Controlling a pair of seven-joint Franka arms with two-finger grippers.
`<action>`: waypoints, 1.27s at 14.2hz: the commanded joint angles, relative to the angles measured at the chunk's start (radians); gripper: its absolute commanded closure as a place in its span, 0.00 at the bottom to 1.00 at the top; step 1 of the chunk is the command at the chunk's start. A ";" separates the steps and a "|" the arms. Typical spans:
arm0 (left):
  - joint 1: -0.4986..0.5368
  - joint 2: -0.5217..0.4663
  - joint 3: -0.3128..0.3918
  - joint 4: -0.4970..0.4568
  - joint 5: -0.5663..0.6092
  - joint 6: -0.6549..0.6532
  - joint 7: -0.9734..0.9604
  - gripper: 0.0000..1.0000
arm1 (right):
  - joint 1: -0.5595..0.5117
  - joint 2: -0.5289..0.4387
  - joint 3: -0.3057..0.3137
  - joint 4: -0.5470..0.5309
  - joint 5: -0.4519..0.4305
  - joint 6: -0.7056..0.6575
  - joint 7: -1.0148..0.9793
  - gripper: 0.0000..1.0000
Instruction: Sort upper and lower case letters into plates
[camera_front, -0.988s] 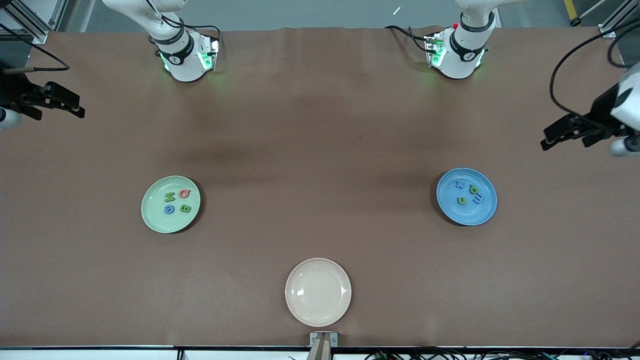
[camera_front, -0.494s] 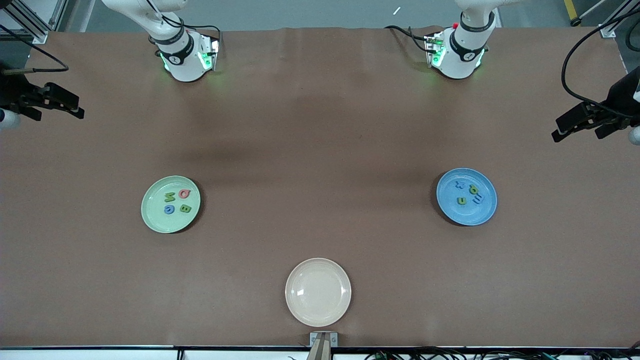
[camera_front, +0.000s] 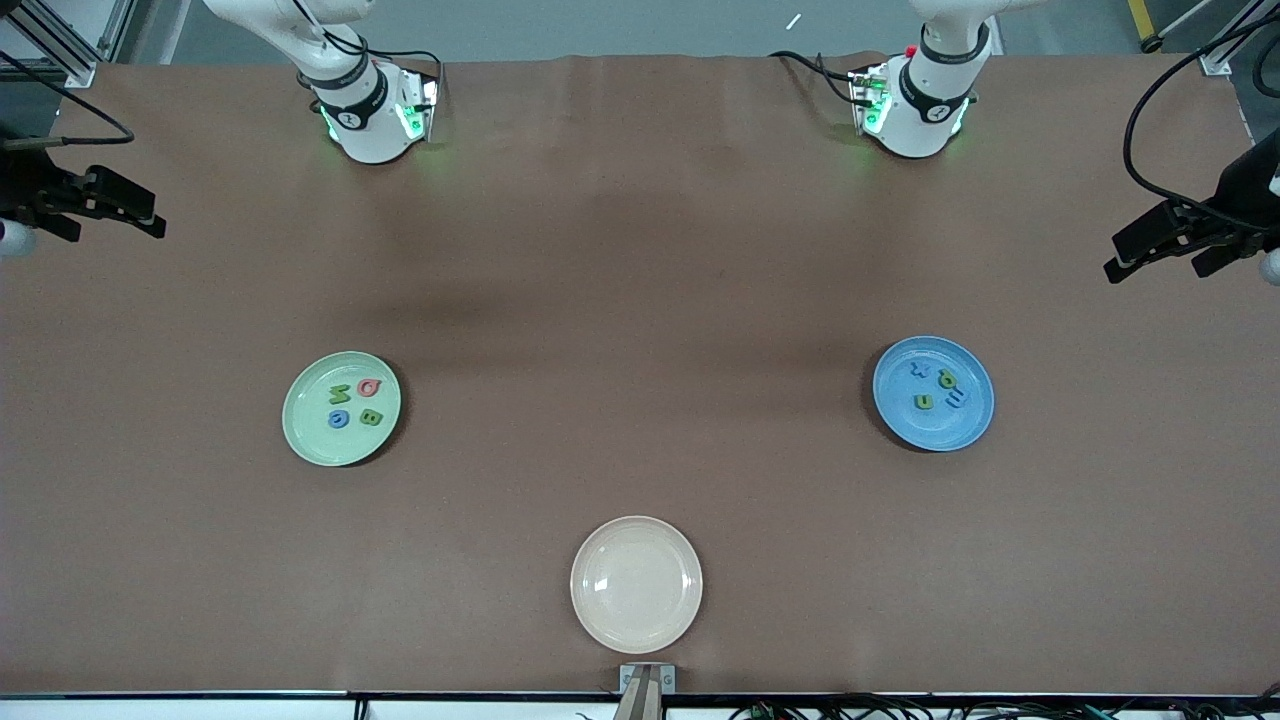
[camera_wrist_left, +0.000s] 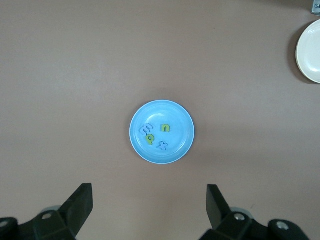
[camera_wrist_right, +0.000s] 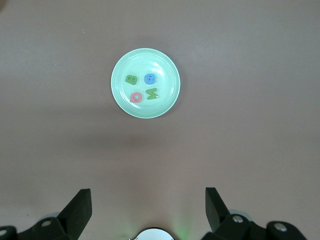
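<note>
both my pincers, left (camera_front: 1150, 250) and right (camera_front: 120, 205), gape empty; letters (camera_front: 355, 404) sit plated; only risk: nudging plates (camera_front: 300, 440) on return.

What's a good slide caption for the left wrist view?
Open left gripper high over the blue plate holding four small letters; cream plate at the edge.

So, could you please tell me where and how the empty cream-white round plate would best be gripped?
Probably at the raised rim of the cream-white round plate, coming from above with one finger inside and one outside. It lies flat on the brown table, shallow and far wider than open jaws, so only the rim offers a pinch.
</note>
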 joint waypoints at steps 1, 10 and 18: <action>0.001 0.010 -0.001 0.028 -0.006 -0.021 -0.001 0.00 | -0.005 -0.027 0.001 -0.030 0.009 0.014 0.010 0.00; 0.001 0.010 -0.003 0.028 -0.006 -0.021 -0.003 0.00 | -0.006 -0.027 0.004 -0.030 0.009 0.014 0.008 0.00; -0.025 0.015 0.009 0.029 -0.004 -0.021 0.006 0.00 | -0.003 -0.027 0.002 -0.028 0.009 0.034 0.007 0.00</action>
